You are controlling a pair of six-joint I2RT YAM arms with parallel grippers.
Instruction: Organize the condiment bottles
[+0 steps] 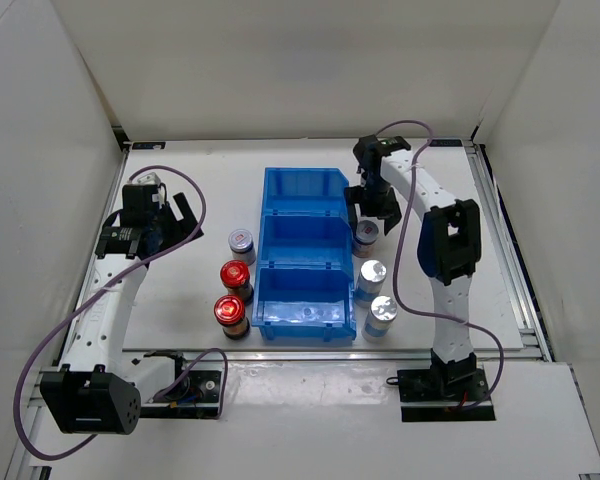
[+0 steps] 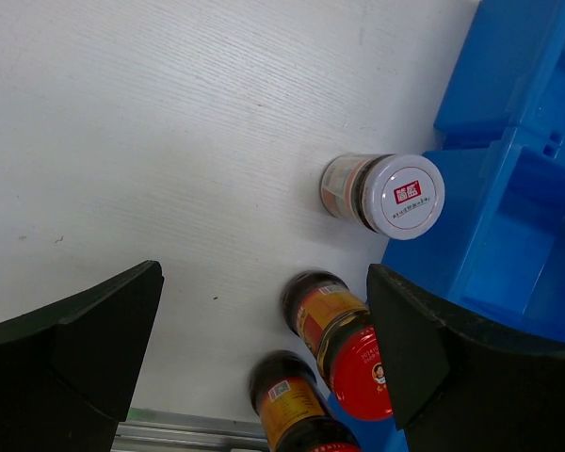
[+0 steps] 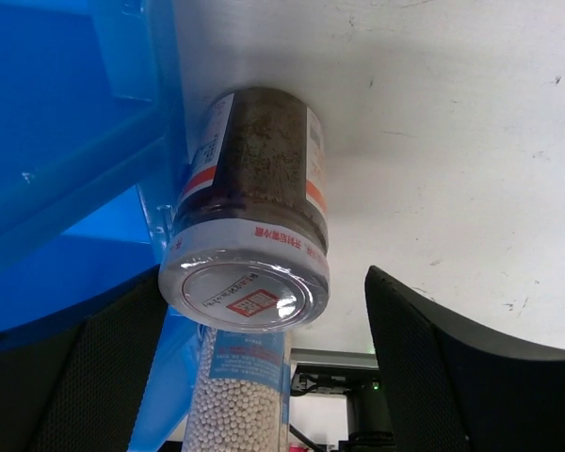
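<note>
The right end effector (image 1: 372, 210) hangs directly over a silver-capped jar with a red mark on its cap (image 3: 246, 293). This jar stands upright on the counter (image 1: 180, 165), just beside the right wall of the blue three-compartment bin (image 1: 302, 180), level with its middle compartment. The fingers are apart and straddle the jar without clamping it. In the right wrist view the cap sits close to the bin-side finger (image 3: 85, 377), with a clear gap to the other finger (image 3: 452, 377), so the jar is off-centre toward the bin.

The jar's long axis is vertical, in line with the downward approach. My judgement is that the next move needs a small shift toward the bin, then a drop and a squeeze across the body.

Two more silver-capped jars (image 1: 371, 272) (image 1: 383, 308) stand in line toward the near edge.

The left end effector (image 2: 264, 273) is also apart. It sits well away, toward the left edge, with another marked silver-capped jar (image 2: 410, 195) and two red-capped jars (image 2: 358, 363) (image 2: 297, 405) ahead of it beside the bin's left wall. The right arm is plainly the nearer one.
</note>
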